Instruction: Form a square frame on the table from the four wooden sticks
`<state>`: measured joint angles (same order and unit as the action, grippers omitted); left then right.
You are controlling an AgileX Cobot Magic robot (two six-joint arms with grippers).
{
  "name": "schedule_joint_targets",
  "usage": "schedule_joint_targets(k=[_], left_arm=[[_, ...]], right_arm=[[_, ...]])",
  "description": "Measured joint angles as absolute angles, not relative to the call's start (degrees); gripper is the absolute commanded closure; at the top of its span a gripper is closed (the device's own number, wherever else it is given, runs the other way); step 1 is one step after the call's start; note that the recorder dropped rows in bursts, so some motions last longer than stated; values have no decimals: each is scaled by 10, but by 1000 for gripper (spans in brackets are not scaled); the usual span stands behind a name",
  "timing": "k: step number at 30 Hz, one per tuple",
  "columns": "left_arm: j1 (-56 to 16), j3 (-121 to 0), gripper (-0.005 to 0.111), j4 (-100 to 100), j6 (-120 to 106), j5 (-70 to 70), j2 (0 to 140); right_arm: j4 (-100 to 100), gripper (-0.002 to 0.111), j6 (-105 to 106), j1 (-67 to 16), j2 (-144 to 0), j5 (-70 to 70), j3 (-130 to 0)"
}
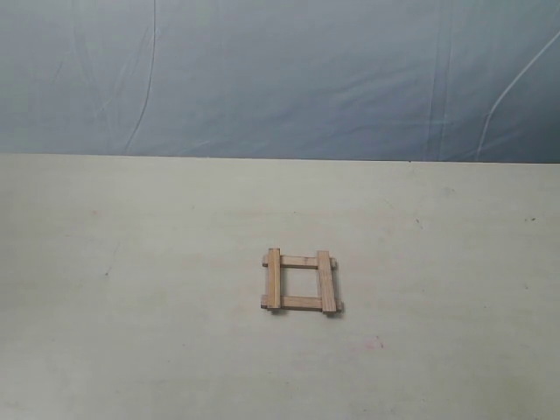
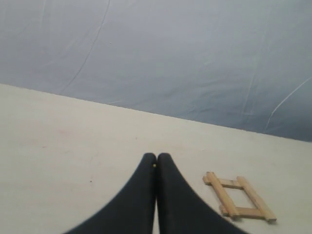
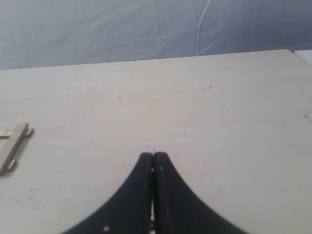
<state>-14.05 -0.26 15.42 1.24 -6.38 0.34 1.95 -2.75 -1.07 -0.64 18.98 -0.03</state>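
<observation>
The four wooden sticks lie as a small square frame (image 1: 301, 282) on the table (image 1: 131, 289), near its middle; two slats rest across the other two, ends sticking out at the corners. The left wrist view shows the frame (image 2: 239, 196) off to one side of my left gripper (image 2: 156, 157), which is shut and empty. In the right wrist view only one edge of the frame (image 3: 13, 145) shows, well away from my right gripper (image 3: 153, 156), also shut with nothing in it. Neither gripper appears in the exterior view.
A blue-grey cloth backdrop (image 1: 280, 79) hangs behind the table's far edge. The table's right corner and edge (image 3: 297, 52) show in the right wrist view. Faint scuffs and specks mark the surface.
</observation>
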Motion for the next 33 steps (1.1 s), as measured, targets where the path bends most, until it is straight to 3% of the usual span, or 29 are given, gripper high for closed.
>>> schedule_joint_targets(k=[7,16,33], left_arm=[[-127,-3,107,35,41,-88,3],[-21,-3,107,-10,68,-137,3],[-14,-3,107,0,37,-191,3]], right_arm=[[20,109,-27,-11,-6,190,0],[20,109,-27,-11,-6,190,0],[20,109,-27,-11,-6,190,0]])
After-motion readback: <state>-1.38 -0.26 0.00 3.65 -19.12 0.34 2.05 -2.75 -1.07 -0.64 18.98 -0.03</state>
